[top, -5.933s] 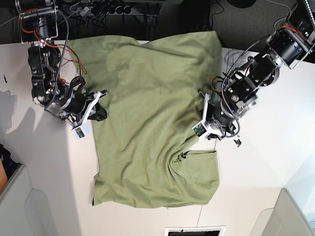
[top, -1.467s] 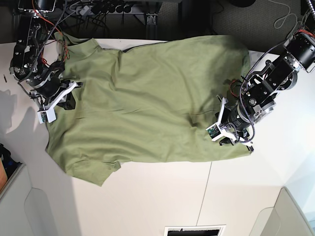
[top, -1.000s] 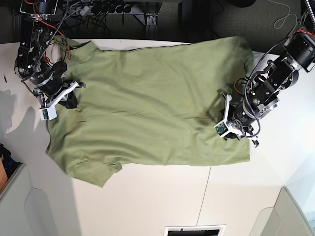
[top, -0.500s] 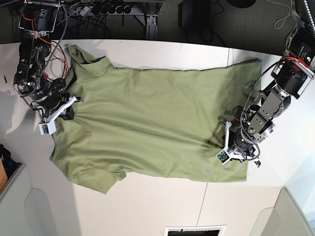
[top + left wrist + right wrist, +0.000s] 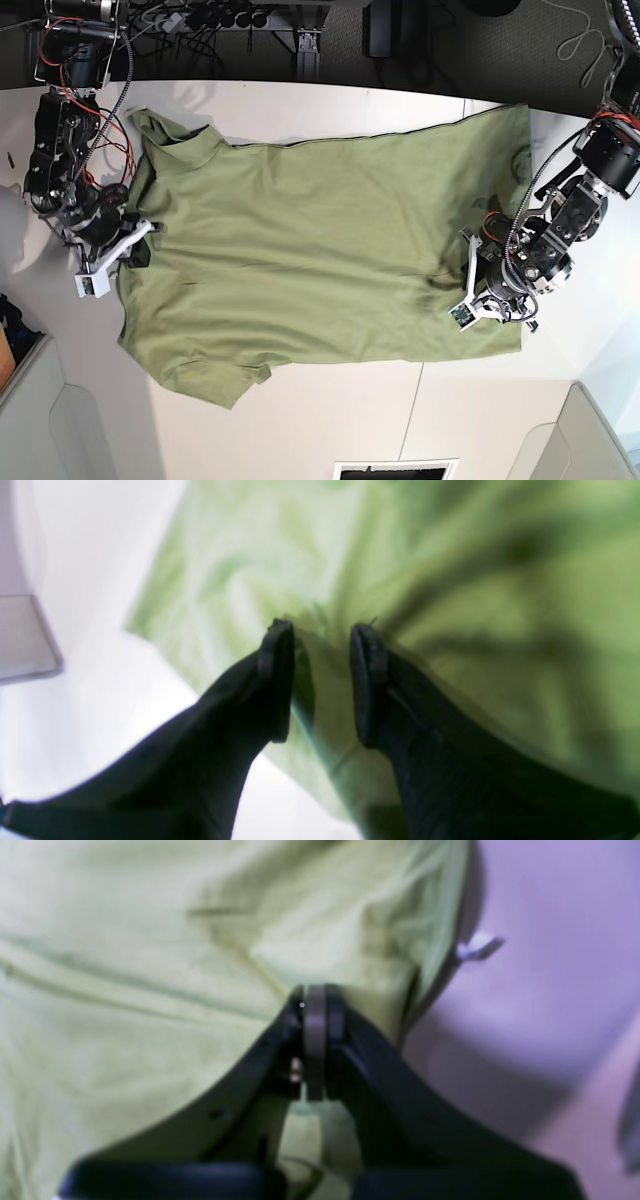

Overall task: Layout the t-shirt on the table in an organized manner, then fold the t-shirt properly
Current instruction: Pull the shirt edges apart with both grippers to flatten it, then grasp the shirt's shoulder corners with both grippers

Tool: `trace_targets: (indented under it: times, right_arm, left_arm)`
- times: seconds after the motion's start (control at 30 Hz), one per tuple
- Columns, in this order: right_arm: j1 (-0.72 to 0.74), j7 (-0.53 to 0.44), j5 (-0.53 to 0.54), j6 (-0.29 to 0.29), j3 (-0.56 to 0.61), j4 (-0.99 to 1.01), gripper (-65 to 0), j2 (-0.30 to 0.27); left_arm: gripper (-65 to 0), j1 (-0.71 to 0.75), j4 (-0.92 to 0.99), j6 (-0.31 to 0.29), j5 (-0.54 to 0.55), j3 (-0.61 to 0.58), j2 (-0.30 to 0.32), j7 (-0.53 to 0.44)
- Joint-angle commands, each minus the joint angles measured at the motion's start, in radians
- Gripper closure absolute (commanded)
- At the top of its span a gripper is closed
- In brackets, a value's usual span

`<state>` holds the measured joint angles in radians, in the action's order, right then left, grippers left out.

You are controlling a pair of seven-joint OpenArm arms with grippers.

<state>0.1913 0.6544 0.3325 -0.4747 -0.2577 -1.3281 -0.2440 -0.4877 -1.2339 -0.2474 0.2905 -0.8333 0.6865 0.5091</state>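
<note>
Olive-green cotton across a white table [image 5: 300, 435], told from left to right in the base view. At far left, a grey bin [image 5: 32, 415] at the table's near corner. Next, the right gripper [image 5: 315, 992] over the shirt's left side, fingers pressed together — cannot tell whether any cloth is caught between them. Across the middle, the t-shirt [image 5: 320, 240], broad but rumpled, with bunched folds at upper left and an uneven lower edge. Farther right, the left gripper [image 5: 324, 629] over the shirt's right part — fingers spread apart, with cloth visible between them.
</note>
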Motion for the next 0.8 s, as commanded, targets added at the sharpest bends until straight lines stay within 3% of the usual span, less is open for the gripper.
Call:
trace_targets:
  times: [0.0, 0.17, 0.37, 0.53, 0.73, 0.77]
  right_arm:
    - [0.016, -0.017, 0.018, -0.004, -0.006, -0.034, 0.0, -0.016]
    - [-0.002, 0.039, 0.048, -0.004, -0.033, -0.158, 0.0, -0.033]
    - [-0.141, 0.14, 0.159, -0.005, -0.11, -0.34, 0.0, -0.106]
    - [-0.32, 0.187, 0.293, -0.067, -0.235, -0.437, 0.0, -0.148]
    - [-0.515, 0.27, 0.481, -0.109, -0.362, -0.477, 0.0, -0.16]
    - [-0.54, 0.279, 0.489, -0.109, -0.364, -0.477, -5.8, -0.16]
  left_arm:
    - [-20.6, -0.03, -0.053, 0.013, 0.005, 0.009, 0.029, -0.009]
    - [-20.6, -0.025, -0.21, 0.018, 0.04, 0.009, 0.119, 0.036]
    - [-20.6, 0.026, -0.328, 0.02, 0.066, 0.009, 0.229, 0.071]
    - [-20.6, 0.109, -0.411, 0.061, 0.065, 0.009, 0.316, 0.08]
    - [-20.6, 0.246, -0.509, 0.096, 0.059, 0.022, 0.355, 0.092]
    - [-20.6, 0.271, -0.523, 0.109, 0.057, 0.035, 0.354, 0.09]
